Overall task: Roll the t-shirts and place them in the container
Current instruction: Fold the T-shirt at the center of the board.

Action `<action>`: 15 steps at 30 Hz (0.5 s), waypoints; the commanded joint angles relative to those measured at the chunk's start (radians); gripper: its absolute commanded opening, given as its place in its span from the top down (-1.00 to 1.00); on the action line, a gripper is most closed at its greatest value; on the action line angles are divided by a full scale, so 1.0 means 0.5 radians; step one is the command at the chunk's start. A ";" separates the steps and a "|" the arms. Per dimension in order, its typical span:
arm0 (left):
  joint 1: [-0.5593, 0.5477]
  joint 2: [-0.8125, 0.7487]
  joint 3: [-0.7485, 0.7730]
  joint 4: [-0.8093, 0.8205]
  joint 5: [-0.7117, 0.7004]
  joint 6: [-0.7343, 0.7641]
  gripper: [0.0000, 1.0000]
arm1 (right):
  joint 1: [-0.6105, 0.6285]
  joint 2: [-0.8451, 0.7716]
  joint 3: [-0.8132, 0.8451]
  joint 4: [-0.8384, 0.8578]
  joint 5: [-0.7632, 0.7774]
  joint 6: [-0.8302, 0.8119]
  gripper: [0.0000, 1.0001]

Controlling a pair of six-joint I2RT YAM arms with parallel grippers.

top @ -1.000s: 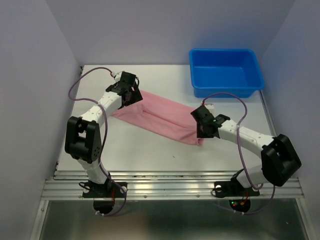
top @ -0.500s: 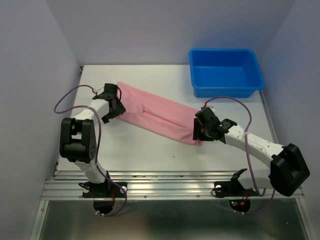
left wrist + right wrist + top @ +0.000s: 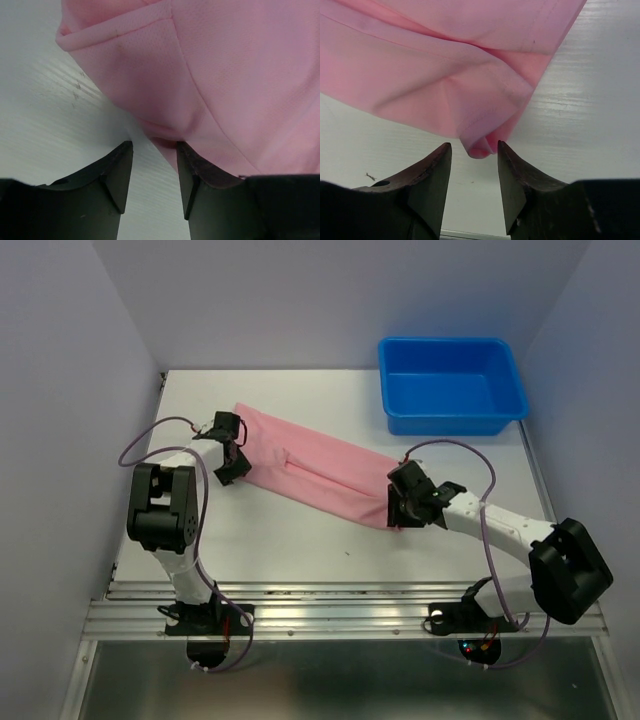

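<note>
From above, the pink t-shirt (image 3: 320, 465) lies folded into a long band running diagonally across the worktop (image 3: 300, 550), from far left to near right, well apart from the blue bin (image 3: 455, 423) at the far right. A second ago the left gripper (image 3: 233, 468) sat over the band's far-left end. Now it has drawn back toward the near side and stands at the near-left corner of that end, hiding most of the left edge. The right gripper (image 3: 396, 512) has stayed at the near-right end and has only settled a little closer to the tip. In the left wrist view the fingers (image 3: 115, 175) are spread, with bare worktop showing between them. A small bulge of the shirt's edge reaches just into the gap at their tips, so nothing is pinched yet. In the right wrist view the fingers (image 3: 517, 175) are likewise apart. The folded corner of the shirt pokes between their tips, and it is not clamped. Both ends are lined up for a grasp, so the rolling itself seems not yet begun. The next step is probably to close on one end.
</note>
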 commanded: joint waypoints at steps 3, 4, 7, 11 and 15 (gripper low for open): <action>-0.005 0.074 0.099 0.020 -0.058 -0.041 0.23 | 0.006 0.077 -0.021 0.144 0.049 -0.047 0.18; -0.005 0.077 0.102 0.020 -0.058 -0.038 0.30 | 0.006 0.096 -0.018 0.154 0.058 -0.053 0.23; -0.005 0.083 0.121 0.014 -0.080 -0.035 0.72 | 0.006 0.142 0.000 0.160 0.101 -0.053 0.55; -0.005 0.090 0.164 -0.014 -0.098 -0.029 1.00 | 0.006 0.096 0.006 0.163 0.089 -0.059 0.95; -0.005 0.080 0.188 -0.038 -0.132 -0.029 1.00 | 0.006 0.010 -0.018 0.148 0.037 -0.065 0.99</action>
